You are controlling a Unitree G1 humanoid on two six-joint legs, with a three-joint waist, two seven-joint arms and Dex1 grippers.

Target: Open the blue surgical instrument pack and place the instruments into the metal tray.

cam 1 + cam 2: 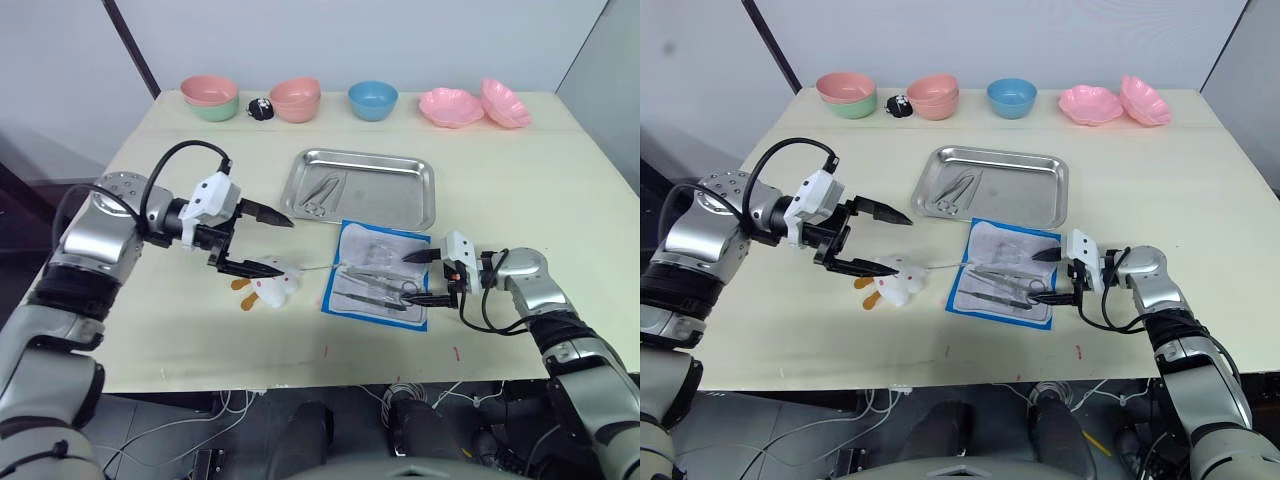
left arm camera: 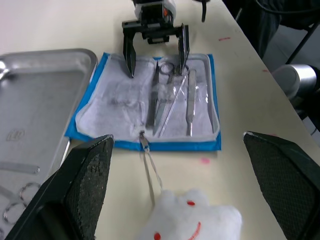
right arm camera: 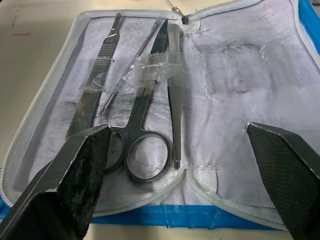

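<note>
Cream-coloured table (image 1: pixel 560 180) is our working surface, with a row of bowls along its far edge: a stacked pink and green bowl (image 1: pixel 210 98), a pink bowl (image 1: pixel 296 98), a blue bowl (image 1: pixel 373 99) and two pink flower-shaped dishes (image 1: pixel 473 104). We see a small black object (image 1: pixel 260 108) between the first two bowls. At the middle sits the metal tray (image 1: pixel 400 190), already holding a couple of instruments at its left end. Just in front of it lies the blue surgical instrument pack (image 1: pixel 378 274), opened flat with its whitish lining up; scissors (image 3: pixel 145 125), a flat handle and slim tools lie taped on it. Our right gripper (image 1: pixel 428 278) rests at the pack's right edge, fingers spread wide over the lining. Our left gripper (image 1: pixel 262 240) hangs wide open left of the pack, above a small white plush toy (image 1: pixel 275 283) lying beside the pack's left edge.
</note>
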